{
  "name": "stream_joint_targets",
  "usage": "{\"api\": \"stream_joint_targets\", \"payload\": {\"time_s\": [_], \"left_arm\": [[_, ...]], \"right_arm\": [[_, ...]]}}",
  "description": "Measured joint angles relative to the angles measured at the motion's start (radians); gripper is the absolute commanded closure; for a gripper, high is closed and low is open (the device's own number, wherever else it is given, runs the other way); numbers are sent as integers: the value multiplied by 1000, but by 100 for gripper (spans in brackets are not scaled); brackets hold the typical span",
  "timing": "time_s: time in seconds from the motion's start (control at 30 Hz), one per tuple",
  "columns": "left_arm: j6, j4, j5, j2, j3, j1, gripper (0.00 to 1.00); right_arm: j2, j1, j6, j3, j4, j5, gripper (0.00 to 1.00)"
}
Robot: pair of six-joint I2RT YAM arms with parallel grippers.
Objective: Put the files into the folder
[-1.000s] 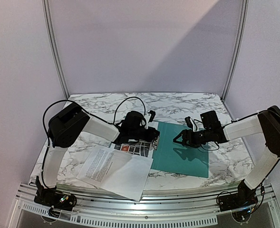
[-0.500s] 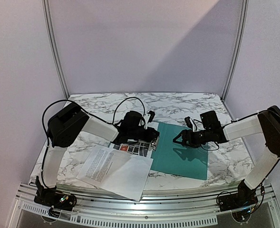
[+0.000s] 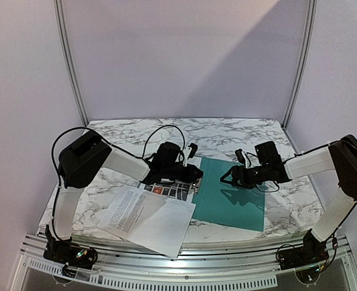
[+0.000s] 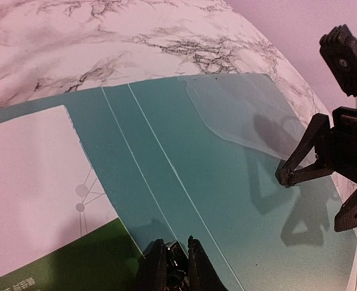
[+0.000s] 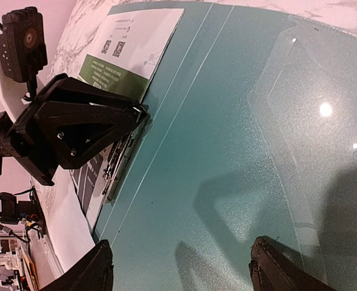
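Note:
The teal folder (image 3: 233, 200) lies open and flat right of centre; it also shows in the left wrist view (image 4: 226, 182) and the right wrist view (image 5: 226, 151). The green-header sheet (image 3: 175, 189) lies on its left part (image 4: 39, 182), beside the metal clip (image 5: 120, 163). The white text sheet (image 3: 143, 217) lies on the table at the front left, partly over the folder's left part. My left gripper (image 3: 193, 176) is slightly open, tips low over the folder's fold line (image 4: 177, 248) at the green sheet's edge. My right gripper (image 3: 226, 179) is open and empty just above the folder's right half (image 5: 184, 267).
A clear plastic pocket (image 5: 311, 121) is on the folder's inside right leaf. The marble table (image 3: 239, 130) ends at a metal rail (image 3: 184, 270) in front and at walls behind and to the sides.
The left gripper has shifted slightly left over the folder's fold. The folder's near edge has slid a little toward the front. The right gripper has hardly moved.

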Motion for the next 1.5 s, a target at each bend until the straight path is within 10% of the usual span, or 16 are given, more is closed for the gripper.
{"api": "stream_joint_targets", "payload": {"time_s": [0.27,1.5], "left_arm": [[29,-68,10,-16,22,-4,64],[70,-425,20,-132,68,73,29]], "right_arm": [[0,0,-1,15,-18,2,23],[-56,132,26,67,-73,9,20]]}}
